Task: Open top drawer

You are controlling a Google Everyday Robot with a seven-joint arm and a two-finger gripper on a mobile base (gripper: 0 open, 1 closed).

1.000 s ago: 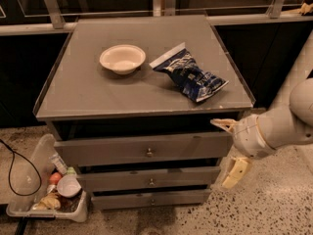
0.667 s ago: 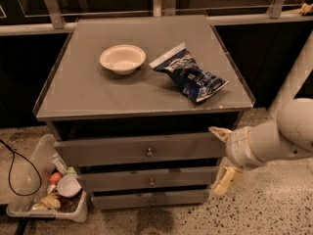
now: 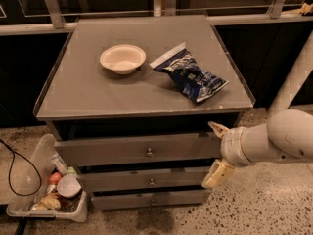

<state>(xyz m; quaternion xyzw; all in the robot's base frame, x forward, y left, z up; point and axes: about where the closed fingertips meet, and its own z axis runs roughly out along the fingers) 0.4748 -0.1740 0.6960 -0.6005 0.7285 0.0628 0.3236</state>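
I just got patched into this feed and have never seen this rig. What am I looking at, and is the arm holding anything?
One camera looks down on a grey drawer cabinet; where the camera is mounted is not on record. The pale tube at right is the robot's single arm, ending in a two-finger gripper. The gripper is open, holds nothing, and sits at the right end of the top drawer, well away from its knob. On the cabinet top lie a white bowl and a blue snack bag. A plastic bin of odds and ends stands on the floor at left.

Grey top drawer point(image 3: 112, 152), central knob point(image 3: 149, 152); gripper point(image 3: 216, 152) by its right end.
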